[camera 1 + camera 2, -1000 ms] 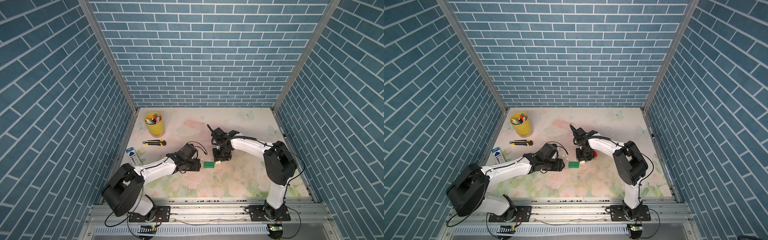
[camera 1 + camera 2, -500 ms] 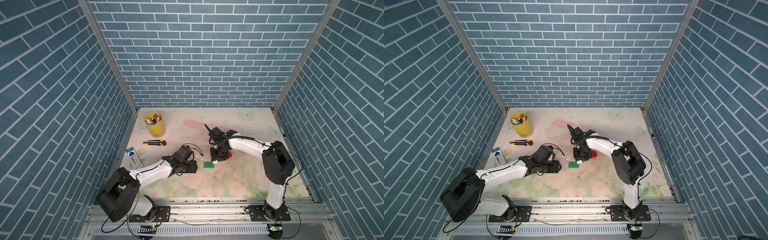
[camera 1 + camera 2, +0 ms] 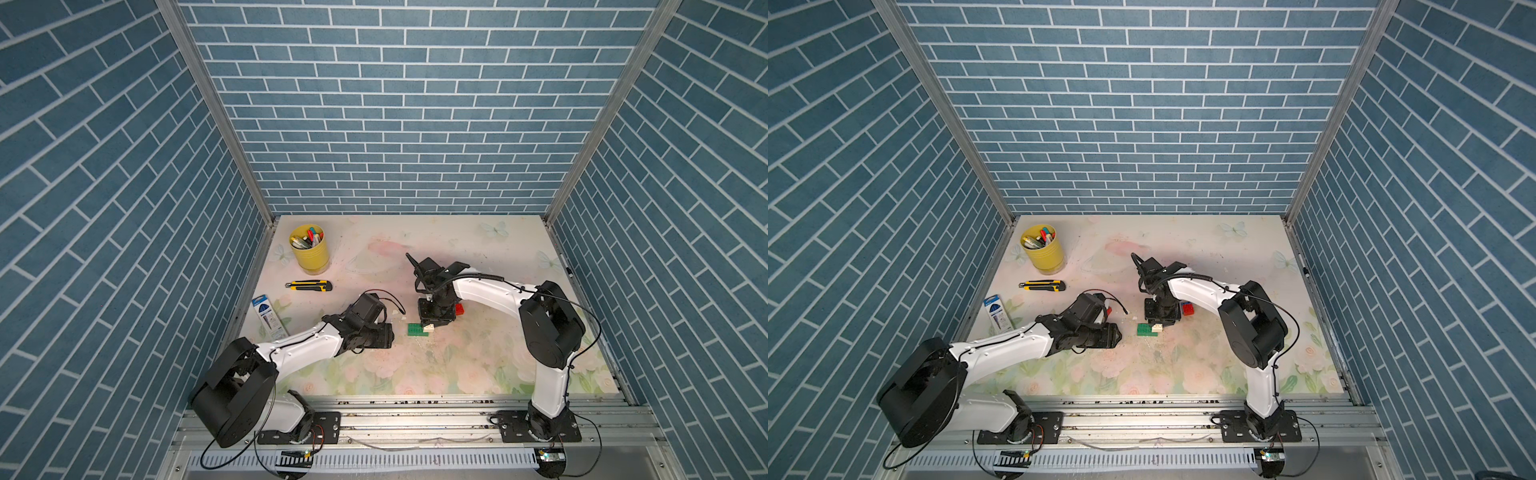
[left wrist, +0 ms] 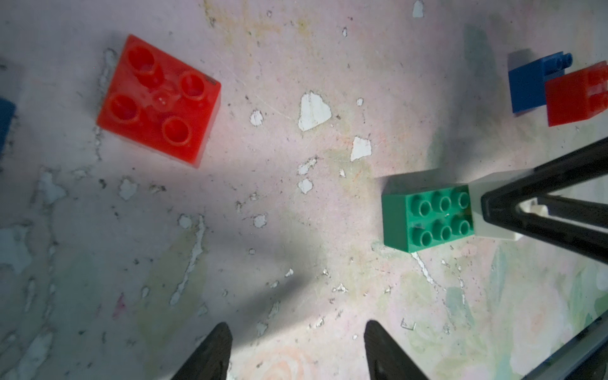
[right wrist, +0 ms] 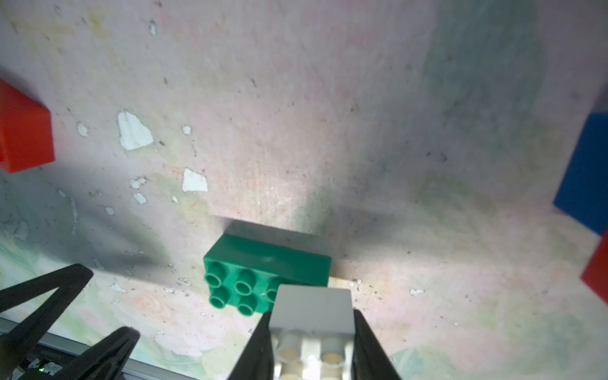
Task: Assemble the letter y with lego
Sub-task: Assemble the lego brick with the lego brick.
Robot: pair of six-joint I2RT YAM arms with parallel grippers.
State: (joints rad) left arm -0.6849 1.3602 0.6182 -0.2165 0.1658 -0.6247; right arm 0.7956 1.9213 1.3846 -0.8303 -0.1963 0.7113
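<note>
A green rectangular lego (image 3: 415, 329) (image 3: 1144, 329) lies studs up mid-table. My right gripper (image 3: 434, 323) (image 5: 312, 314) is shut on a white square brick (image 5: 314, 306) (image 4: 477, 192) and holds it over one end of the green brick (image 5: 263, 269) (image 4: 427, 217); whether they are pressed together I cannot tell. My left gripper (image 3: 390, 335) (image 4: 296, 332) stands open and empty, just left of the green brick. One red brick (image 4: 158, 98) lies loose. A blue brick (image 4: 526, 85) and a second red brick (image 4: 575, 95) (image 3: 459, 308) sit beside the right gripper. No joined letter y shows.
A yellow cup of pens (image 3: 309, 249) stands at the back left. In front of it lie a yellow utility knife (image 3: 308, 285) and a blue-white packet (image 3: 268, 316) by the left wall. The floral mat is worn and flaked around the bricks.
My right gripper has moved slightly leftward with the white brick, over the green brick's end. My left gripper has drawn back slightly from the green brick.
</note>
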